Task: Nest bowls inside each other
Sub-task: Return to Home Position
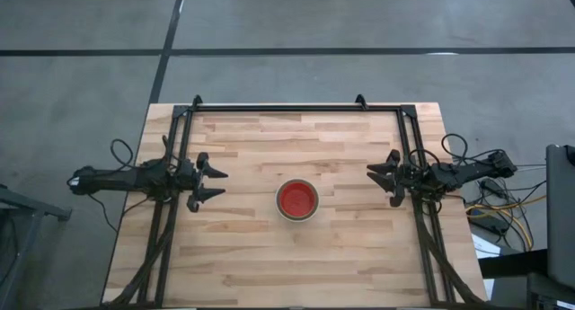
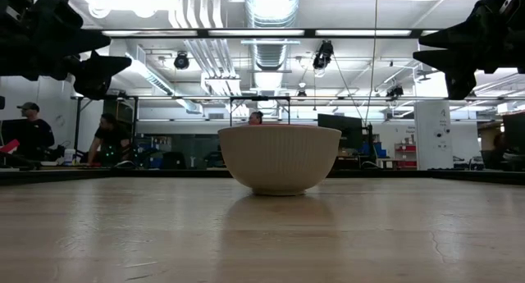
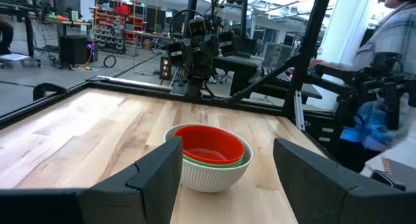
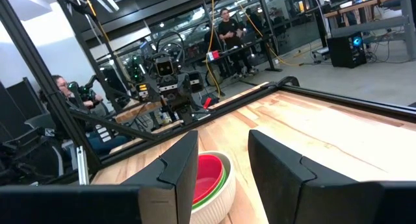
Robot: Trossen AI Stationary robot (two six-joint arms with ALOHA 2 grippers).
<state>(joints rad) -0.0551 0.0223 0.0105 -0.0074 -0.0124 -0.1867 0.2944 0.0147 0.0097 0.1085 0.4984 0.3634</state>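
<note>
- Wood of the surface (image 2: 262,234) fills the foreground in the low view, bare up to the bowls.
- Next comes the nested stack, standing upright near the middle of the surface. The off-white bowl (image 2: 279,164) is outermost and rests on the wood.
- Inside it a green bowl (image 3: 214,163) shows only as a thin rim. How many green ones lie under that rim cannot be told.
- The red bowl (image 1: 296,199) sits innermost and on top, with its rim just above the others.
- The left claw (image 1: 218,183) hangs on the stack's left side, raised off the wood and pointing toward the bowls. Its fingers are spread wide and grip nothing. The stack is well apart from it, straight ahead between the fingers in its wrist view.
- The right claw (image 1: 375,178) mirrors it on the other side, also raised. Its fingers are parted and empty, and it too is well apart from the bowls.
- The stack lies between the two claws, about evenly spaced from each, and touches neither.
- A black frame (image 1: 296,108) borders the far edge and both sides of the surface.
- Beyond the surface, people (image 2: 33,131) stand among workshop benches under ceiling ducts (image 2: 271,20).
</note>
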